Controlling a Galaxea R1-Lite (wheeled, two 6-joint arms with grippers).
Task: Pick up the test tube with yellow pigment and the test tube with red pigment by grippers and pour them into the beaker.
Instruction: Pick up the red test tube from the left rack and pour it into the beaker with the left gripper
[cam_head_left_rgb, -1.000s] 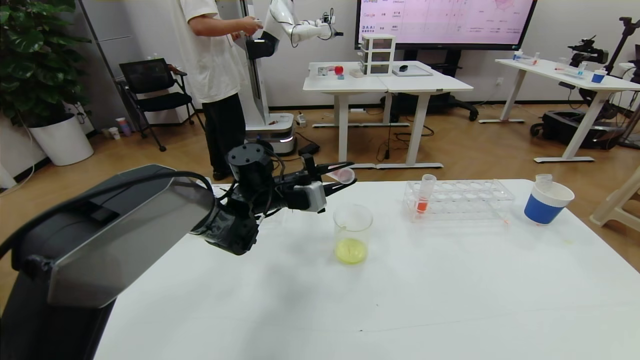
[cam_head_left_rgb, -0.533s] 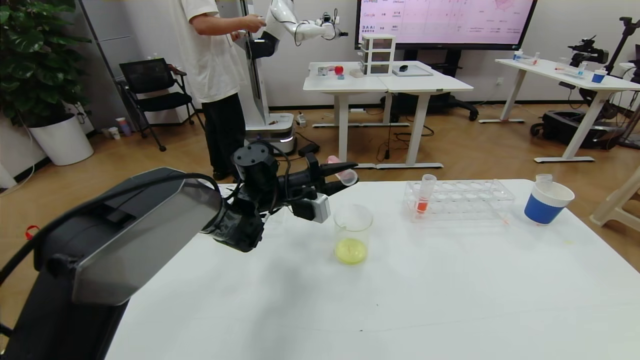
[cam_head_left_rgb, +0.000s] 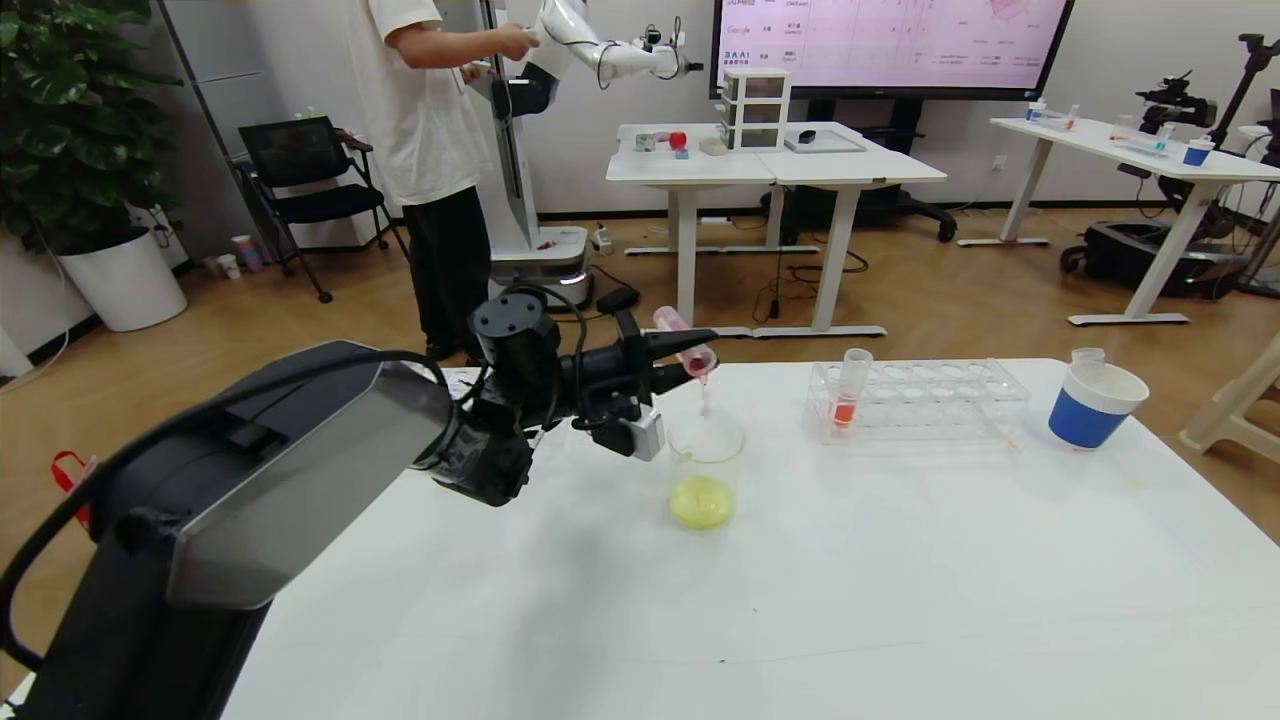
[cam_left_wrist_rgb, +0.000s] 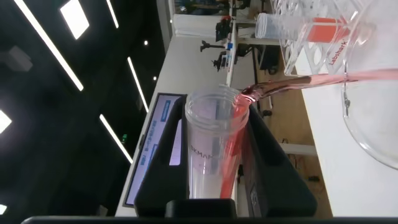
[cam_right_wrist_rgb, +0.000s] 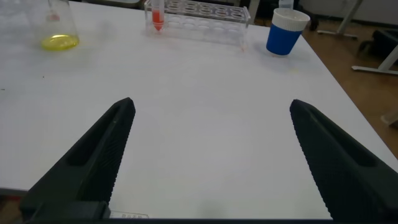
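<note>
My left gripper (cam_head_left_rgb: 695, 352) is shut on the test tube with red pigment (cam_head_left_rgb: 683, 342) and holds it tilted, mouth down, above the beaker (cam_head_left_rgb: 705, 470). A thin red stream (cam_head_left_rgb: 704, 395) falls from the tube's rim into the beaker, which holds yellow-green liquid. In the left wrist view the tube (cam_left_wrist_rgb: 208, 155) sits between the black fingers (cam_left_wrist_rgb: 158, 174), red liquid runs off its rim (cam_left_wrist_rgb: 298, 81), and the beaker's rim (cam_left_wrist_rgb: 367, 124) is below. No tube with yellow liquid shows. My right gripper (cam_right_wrist_rgb: 211, 106) is open and empty over the near table.
A clear rack (cam_head_left_rgb: 920, 395) right of the beaker holds one tube of orange-red liquid (cam_head_left_rgb: 848, 395). A blue-and-white paper cup (cam_head_left_rgb: 1092, 405) with an empty clear tube (cam_head_left_rgb: 1087, 357) stands at the far right. A person and another robot are beyond the table.
My left gripper has rolled the tube further mouth-down over the beaker. Red liquid, still inside the tube before, now streams out.
</note>
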